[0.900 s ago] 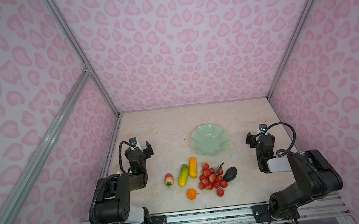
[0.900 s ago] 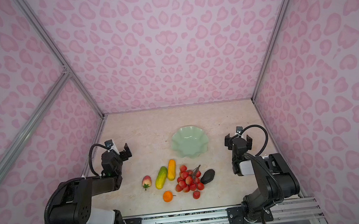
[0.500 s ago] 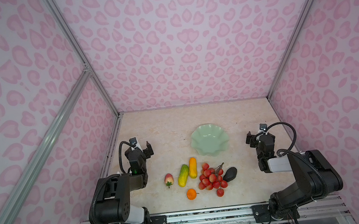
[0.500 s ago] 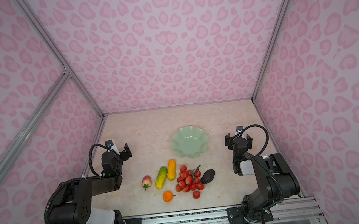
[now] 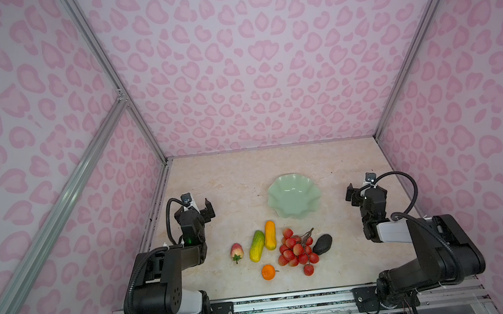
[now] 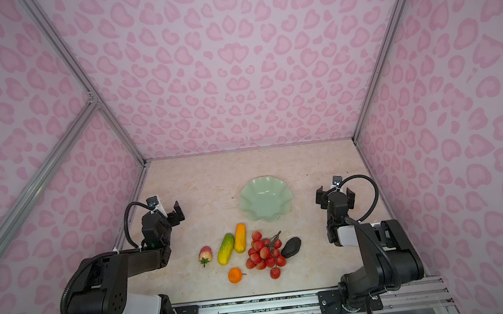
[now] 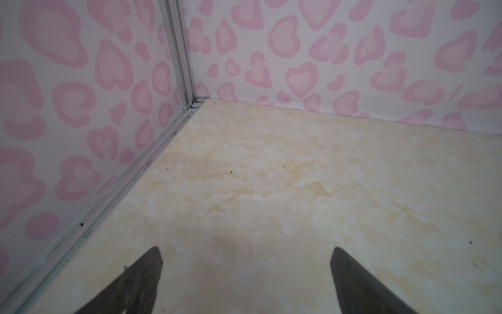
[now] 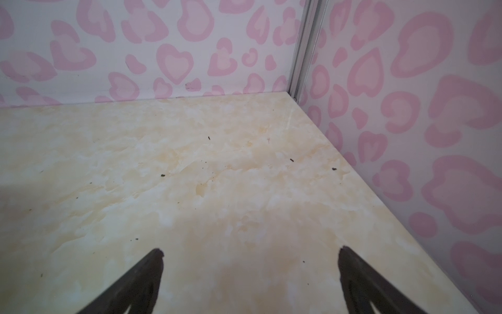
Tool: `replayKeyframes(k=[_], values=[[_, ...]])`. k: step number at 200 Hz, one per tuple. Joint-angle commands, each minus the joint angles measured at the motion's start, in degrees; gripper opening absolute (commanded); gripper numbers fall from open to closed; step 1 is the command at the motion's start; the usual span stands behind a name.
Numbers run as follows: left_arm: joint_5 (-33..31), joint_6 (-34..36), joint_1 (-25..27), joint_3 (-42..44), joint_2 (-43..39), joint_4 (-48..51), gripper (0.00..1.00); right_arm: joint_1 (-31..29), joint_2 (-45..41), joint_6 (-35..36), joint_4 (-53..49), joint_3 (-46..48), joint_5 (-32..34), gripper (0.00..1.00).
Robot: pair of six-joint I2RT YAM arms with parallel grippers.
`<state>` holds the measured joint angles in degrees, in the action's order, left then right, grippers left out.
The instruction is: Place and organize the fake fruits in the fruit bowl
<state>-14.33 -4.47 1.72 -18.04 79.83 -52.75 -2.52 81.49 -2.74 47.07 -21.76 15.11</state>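
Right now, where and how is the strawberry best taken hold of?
Grip the strawberry across its wide pink body, coming straight down from above with the open left tool. It lies flat on its side, apart from the green-yellow oblong fruit, so both flanks look free.
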Motion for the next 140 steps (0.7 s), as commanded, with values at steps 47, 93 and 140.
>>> replayKeyframes(k=[47, 93, 140], values=[[-5.25, -14.81, 3.65, -1.38, -29.29, 20.41, 0.97, 4.05, -18.88, -25.96, -34.88, -11.98, -9.3, 1.0], [-2.56, -23.67, 3.58, -3.58, -40.16, 38.13, 0.97, -4.92, -23.28, -28.14, -66.91, -19.57, -13.48, 0.94], [2.33, -26.54, 3.51, -3.14, -41.76, 43.31, 0.97, -21.08, -21.99, -38.65, -78.82, -13.94, -19.37, 0.93]])
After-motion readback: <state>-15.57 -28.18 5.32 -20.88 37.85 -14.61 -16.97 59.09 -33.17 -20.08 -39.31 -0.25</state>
